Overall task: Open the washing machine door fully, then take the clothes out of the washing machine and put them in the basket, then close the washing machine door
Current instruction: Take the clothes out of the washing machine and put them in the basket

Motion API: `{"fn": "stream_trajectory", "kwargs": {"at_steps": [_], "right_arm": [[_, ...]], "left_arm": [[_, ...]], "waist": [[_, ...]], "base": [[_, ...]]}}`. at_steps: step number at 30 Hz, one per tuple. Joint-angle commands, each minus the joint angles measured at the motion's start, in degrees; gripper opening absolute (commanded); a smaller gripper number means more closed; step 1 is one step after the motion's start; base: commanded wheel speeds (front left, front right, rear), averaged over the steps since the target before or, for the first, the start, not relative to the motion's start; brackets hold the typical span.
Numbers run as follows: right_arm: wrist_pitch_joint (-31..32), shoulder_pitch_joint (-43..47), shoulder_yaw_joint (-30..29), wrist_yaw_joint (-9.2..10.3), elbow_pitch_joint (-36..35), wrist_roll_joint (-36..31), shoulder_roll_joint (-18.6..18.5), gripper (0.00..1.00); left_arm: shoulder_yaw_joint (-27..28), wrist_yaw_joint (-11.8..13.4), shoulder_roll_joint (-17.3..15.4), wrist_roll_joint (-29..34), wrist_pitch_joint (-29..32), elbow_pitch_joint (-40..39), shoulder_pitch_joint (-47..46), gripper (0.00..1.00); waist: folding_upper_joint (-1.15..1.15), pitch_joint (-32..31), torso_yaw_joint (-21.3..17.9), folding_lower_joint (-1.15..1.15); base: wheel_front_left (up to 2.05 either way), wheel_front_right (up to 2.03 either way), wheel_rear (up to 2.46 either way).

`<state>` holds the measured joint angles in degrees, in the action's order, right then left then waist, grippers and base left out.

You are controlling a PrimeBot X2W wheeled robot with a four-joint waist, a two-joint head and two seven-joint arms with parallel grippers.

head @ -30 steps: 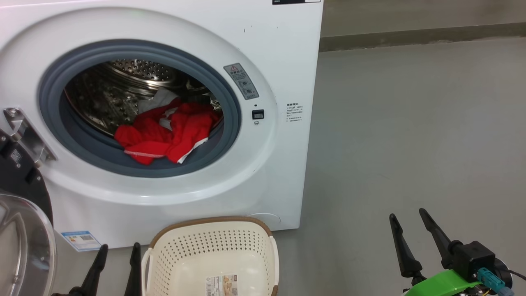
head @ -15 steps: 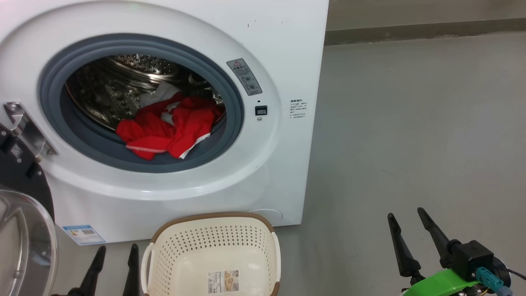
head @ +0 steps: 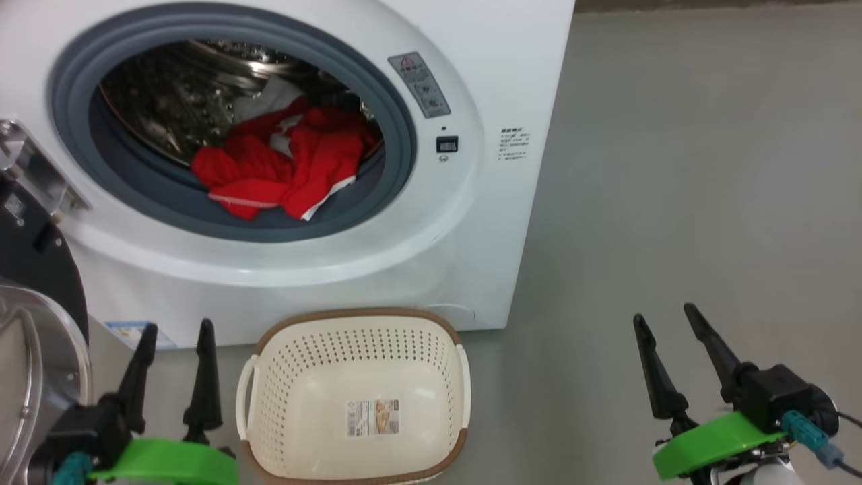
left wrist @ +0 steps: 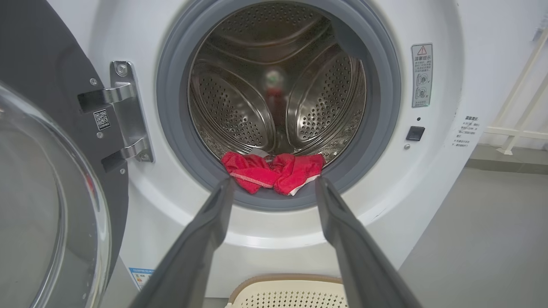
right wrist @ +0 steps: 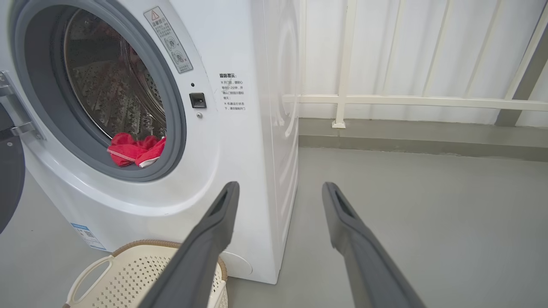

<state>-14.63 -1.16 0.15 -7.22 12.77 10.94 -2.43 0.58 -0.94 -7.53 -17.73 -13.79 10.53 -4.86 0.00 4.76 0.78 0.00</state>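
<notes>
Grey floor (head: 673,168) runs off to the right of the washing machine (head: 518,60), with a pale railing (right wrist: 385,100) behind it in the right wrist view; the washing machine door (left wrist: 51,171) is swung out on its hinge to the left of the opening, glass bowl facing outward, so the first step looks done, though only part of the door is in view and I cannot be sure it is as far back as it goes; the clothes (head: 283,168) lie in a red heap at the front of the drum (left wrist: 278,85), spilling onto the lower part of the grey seal (head: 401,135), and nothing has been lifted out; the basket (head: 357,318) stands on the floor just in front of the machine, below the opening, holding nothing but its paper label; the left gripper (head: 177,325) hangs just left of the basket with its jaws spread wide and nothing between them, and in its wrist view the fingers frame the red heap while staying well short of it; the right gripper (head: 665,312) hovers over bare floor well to the right, likewise spread wide with nothing between its fingers; what is left, then, is the whole unloading of the clothes into the basket and, after that, shutting the door
</notes>
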Motion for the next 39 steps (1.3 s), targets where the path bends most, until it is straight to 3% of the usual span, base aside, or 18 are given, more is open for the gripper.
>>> {"fn": "stream_trajectory", "kwargs": {"at_steps": [1, 19, 39], "right_arm": [[-0.4, -3.5, 1.1, -0.26, -2.0, -0.4, -0.4, 1.00], [-0.4, -10.2, 1.4, -0.26, -4.0, -1.0, -0.4, 1.00], [-0.4, -15.9, 2.7, -0.26, -4.6, -0.8, -0.7, 1.00]], "left_arm": [[1.8, 0.6, -0.8, 0.2, -0.7, -0.2, -4.4, 1.00], [0.2, 1.6, -0.2, 2.8, -1.2, 10.3, -26.5, 1.00], [-1.3, 0.9, -2.3, 5.7, -1.2, 31.9, -52.3, 1.00]], "waist": [[0.00, 3.5, 1.3, 0.00], [0.00, 16.0, 0.6, 0.00], [0.00, 26.8, -2.2, 0.00]], "base": [[0.00, 0.00, 0.00], [0.00, 0.00, 0.00], [0.00, 0.00, 0.00]]}}
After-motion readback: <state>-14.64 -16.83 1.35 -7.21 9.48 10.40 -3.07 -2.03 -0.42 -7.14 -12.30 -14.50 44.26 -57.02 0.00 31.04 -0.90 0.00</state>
